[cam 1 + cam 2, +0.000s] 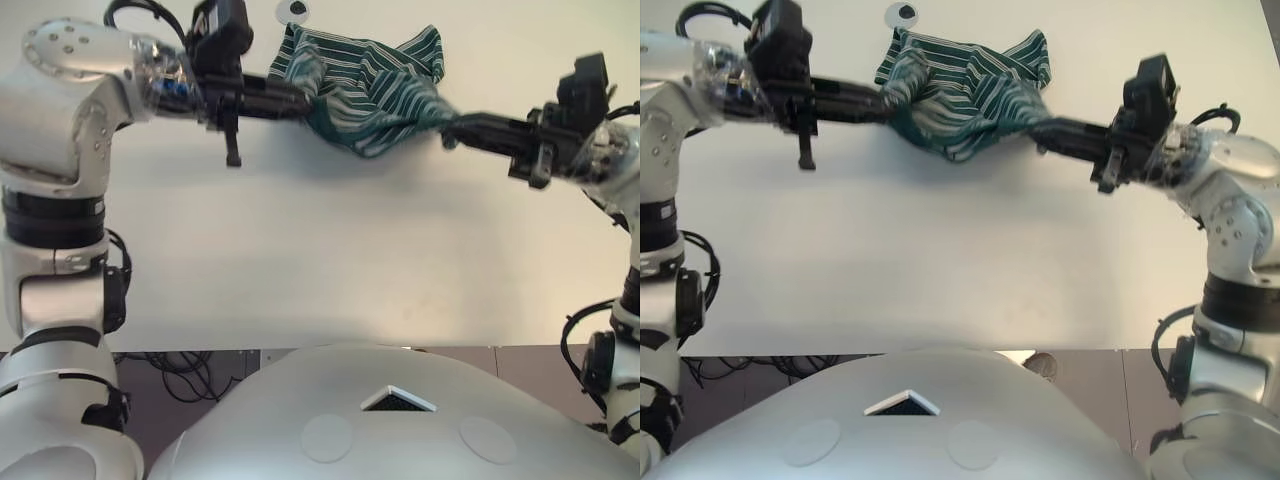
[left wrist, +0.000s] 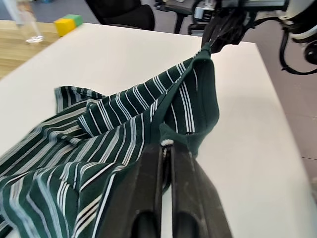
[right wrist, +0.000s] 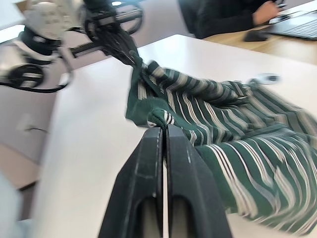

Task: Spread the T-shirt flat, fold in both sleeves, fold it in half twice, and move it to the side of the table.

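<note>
We show the left gripper (image 1: pixel 303 96) and right gripper (image 1: pixel 452 128), each clamped on a fold of the T-shirt (image 1: pixel 370 80), which lies bunched between them at the far side of the table (image 1: pixel 300 250) — the spreading step. Next, we judge: draw apart, lay it flat.

One T-shirt (image 1: pixel 365 85), one table (image 1: pixel 300 250), two grippers: left gripper (image 1: pixel 305 98), right gripper (image 1: pixel 450 128).
</note>
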